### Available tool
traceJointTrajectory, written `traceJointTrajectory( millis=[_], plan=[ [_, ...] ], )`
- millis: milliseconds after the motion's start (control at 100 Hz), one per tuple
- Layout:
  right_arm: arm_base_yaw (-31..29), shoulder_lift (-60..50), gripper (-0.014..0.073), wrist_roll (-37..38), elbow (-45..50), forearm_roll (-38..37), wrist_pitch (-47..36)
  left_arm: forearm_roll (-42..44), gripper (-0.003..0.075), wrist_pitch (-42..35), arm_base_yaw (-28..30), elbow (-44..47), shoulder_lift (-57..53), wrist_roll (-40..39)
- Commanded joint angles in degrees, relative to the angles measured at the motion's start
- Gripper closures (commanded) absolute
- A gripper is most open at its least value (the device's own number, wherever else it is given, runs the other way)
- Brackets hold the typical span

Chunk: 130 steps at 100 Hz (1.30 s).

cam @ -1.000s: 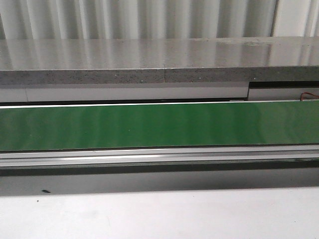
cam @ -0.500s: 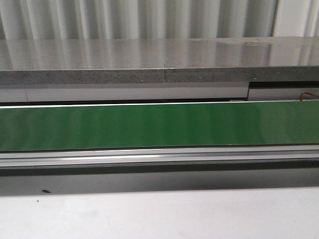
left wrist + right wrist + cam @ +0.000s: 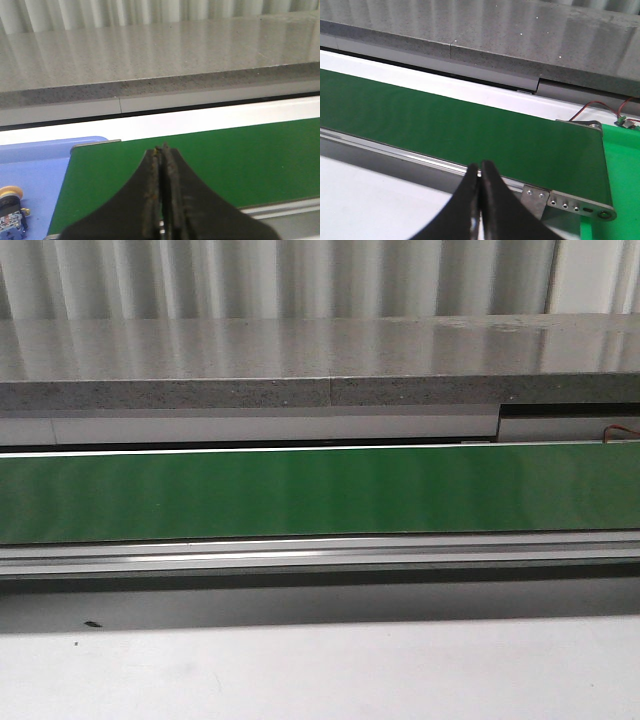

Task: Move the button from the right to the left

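**Both pincers closed and empty, button sits on blue tray at belt's left end**

Front view: green conveyor belt [image 3: 320, 492] runs full width, bare, with a metal rail [image 3: 320, 558] along its near edge. Grey speckled counter [image 3: 320, 365] behind it, corrugated wall [image 3: 300, 278] behind that. White table [image 3: 320, 675] in the foreground with a small dark speck near the left. Red wire loop [image 3: 620, 430] at far right past the belt. No arm or pincer visible in this view.

Left wrist view: left pincer [image 3: 163, 152] has its black fingers pressed together, no gap, nothing between them. It hangs over the belt near its left end. Just beyond that end lies a blue tray [image 3: 40, 175]. The button [image 3: 11, 210] is on that tray at the frame edge, partly cut off: yellow round cap on top, dark boxy body with small red marks below. It's well apart from the pincer, not touched.

Right wrist view: right pincer [image 3: 481, 167] also has fingers closed tip to tip, holding nothing. It is above the near rail of the belt, toward the belt's right end. Metal end bracket [image 3: 565, 202] with screws shows there, and a bright green tray [image 3: 620, 175] just beyond the belt end. Red and black wires [image 3: 600, 107] run by the far corner of that tray.
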Motion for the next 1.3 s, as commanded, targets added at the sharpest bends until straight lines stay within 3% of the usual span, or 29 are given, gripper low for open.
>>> traceJointTrajectory(
  millis=[0,160,390,510,1290],
  plan=[
    [0.2,0.6,0.0662,-0.7,-1.3,-0.1,-4.2,1.5,0.0741,-9.3,0.1,0.7,-1.0,-2.3],
    [0.2,0.6,0.0662,-0.7,-1.3,-0.1,-4.2,15.7,0.0741,-11.5,0.9,5.3,-4.8,-16.6],
    [0.2,0.6,0.0662,-0.7,-1.3,-0.1,-4.2,15.7,0.0741,-11.5,0.9,12.4,-10.2,-16.6],
    [0.2,0.6,0.0662,-0.7,-1.3,-0.1,-4.2,15.7,0.0741,-7.2,1.2,12.3,-10.6,-16.6],
    [0.2,0.6,0.0662,-0.7,-1.3,-0.1,-4.2,15.7,0.0741,-7.3,1.5,12.3,-10.6,-16.6]
  ],
)
